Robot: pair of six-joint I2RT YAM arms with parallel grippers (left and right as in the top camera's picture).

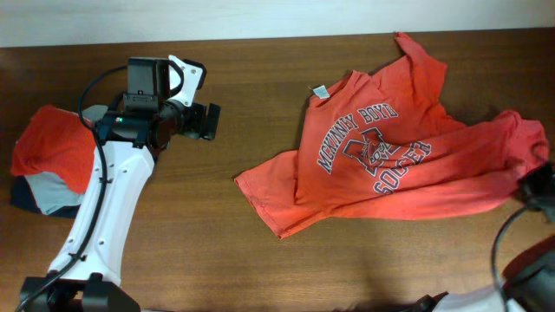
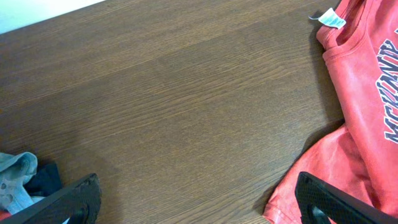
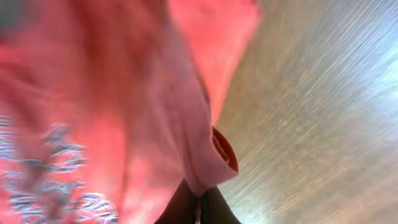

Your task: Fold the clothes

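Observation:
A large orange-red T-shirt (image 1: 390, 160) with white-and-dark chest lettering and a white neck tag (image 1: 321, 91) lies crumpled on the right half of the table. My right gripper (image 1: 536, 184) is shut on the shirt's right edge; in the right wrist view the fabric (image 3: 124, 93) is pinched between the closed fingers (image 3: 200, 202). My left gripper (image 1: 208, 121) is open and empty over bare wood left of the shirt. A pile of smaller orange-red, grey-blue and navy pieces (image 1: 52, 160) sits at the far left.
The dark wooden table (image 1: 225, 234) has a pale wall along its far edge (image 1: 260, 17). The left arm's white link (image 1: 95, 217) crosses beside the pile of clothes. A corner of that pile (image 2: 18, 180) shows in the left wrist view.

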